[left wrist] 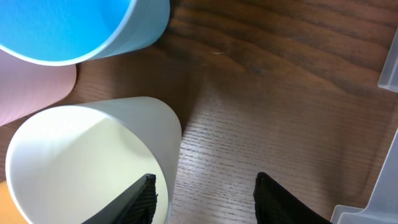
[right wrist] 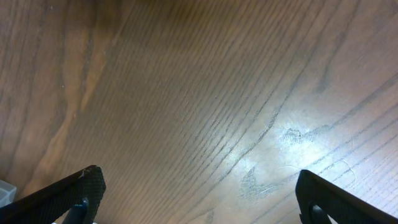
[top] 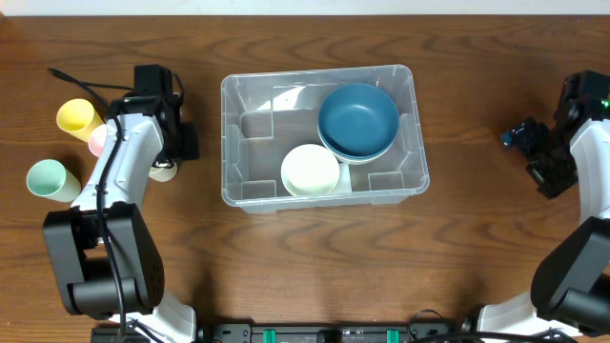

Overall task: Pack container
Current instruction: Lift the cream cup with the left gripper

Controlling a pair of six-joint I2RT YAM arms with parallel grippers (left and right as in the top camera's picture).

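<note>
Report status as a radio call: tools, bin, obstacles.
Left tool open, astride rim of white cup; right tool open over table. Bin holds blue bowl, pale bowl. Pink cup crowds white cup.

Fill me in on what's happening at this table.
The left end effector is down beside the large clear plastic rectangular container. Its fingers are open astride the wall of a cream plastic cup, one apparently inside and one outside, not yet clamped. The container already holds a round blue bowl and a round pale cream bowl. The right end effector hangs open over the brown wooden table, holding nothing.
</note>
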